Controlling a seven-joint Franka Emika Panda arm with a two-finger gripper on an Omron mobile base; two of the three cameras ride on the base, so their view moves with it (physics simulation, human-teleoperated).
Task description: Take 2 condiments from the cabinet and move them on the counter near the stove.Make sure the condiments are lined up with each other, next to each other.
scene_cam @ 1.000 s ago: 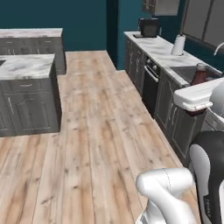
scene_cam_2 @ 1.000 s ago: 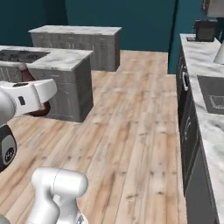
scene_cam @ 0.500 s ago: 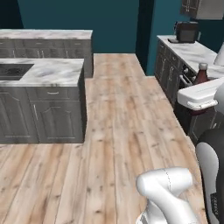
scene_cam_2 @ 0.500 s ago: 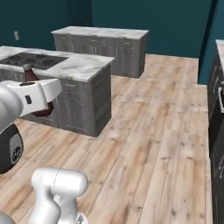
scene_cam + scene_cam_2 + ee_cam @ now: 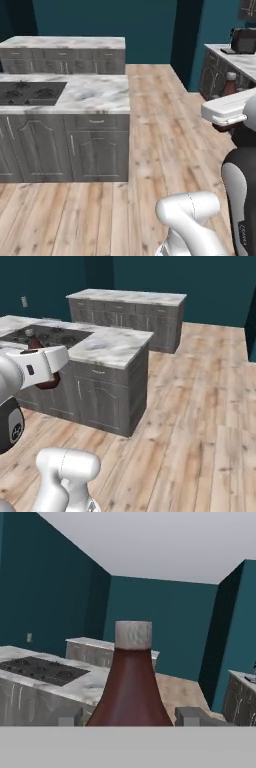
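A dark red-brown condiment bottle [image 5: 131, 682] with a pale cap stands upright between my fingertips [image 5: 192, 716], and my gripper [image 5: 131, 718] is shut on its body. Its neck rises above my white hand in the left base view [image 5: 229, 85], and its cap and belly show around the hand in the right base view [image 5: 48, 381]. The black stove [image 5: 30, 92] [image 5: 45, 336] [image 5: 42, 669] is set in the marble counter [image 5: 97, 92] [image 5: 117, 346] of an island, ahead and to the left of the bottle. The cabinet is out of view.
A second marble-topped run of grey cabinets [image 5: 65, 42] [image 5: 127, 297] stands behind the island. A side counter at the right carries a dark appliance [image 5: 244, 41]. Open wood floor [image 5: 160, 125] [image 5: 200, 406] lies between island and side counter.
Both base views have swung: the side counter slid off to the right and the island with the stove came in closer. The bottle stays in my gripper.
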